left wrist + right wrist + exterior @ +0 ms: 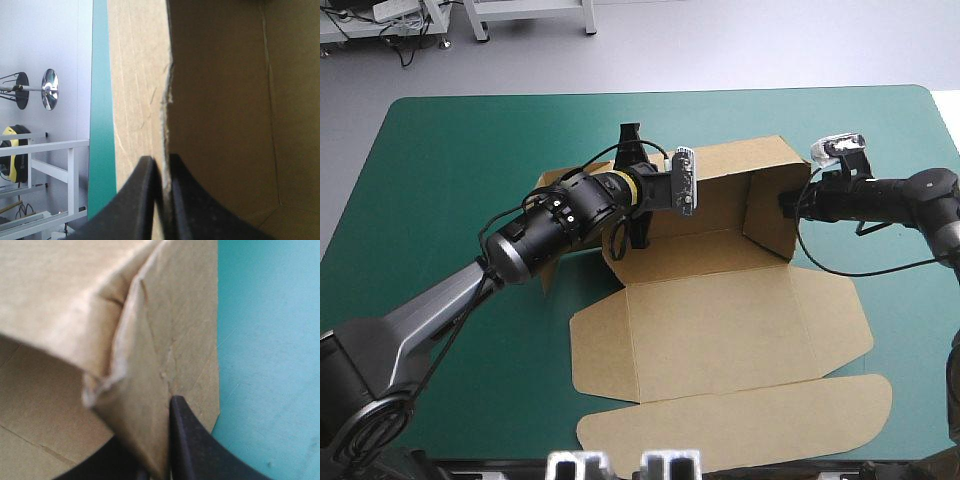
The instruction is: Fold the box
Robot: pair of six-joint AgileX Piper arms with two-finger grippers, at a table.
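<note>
Black left gripper (162,159) (finned), grey arm link (420,320)

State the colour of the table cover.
The cover is plain teal-green, best seen in the high view.

I count one box (745,165) on one table (440,180). Two arms on my feed, left arm (520,245) and right arm (905,195). Two grippers, left gripper (161,165) and right gripper (788,203), two black fingers (135,200) each, four in total. One lid (720,330).
</note>
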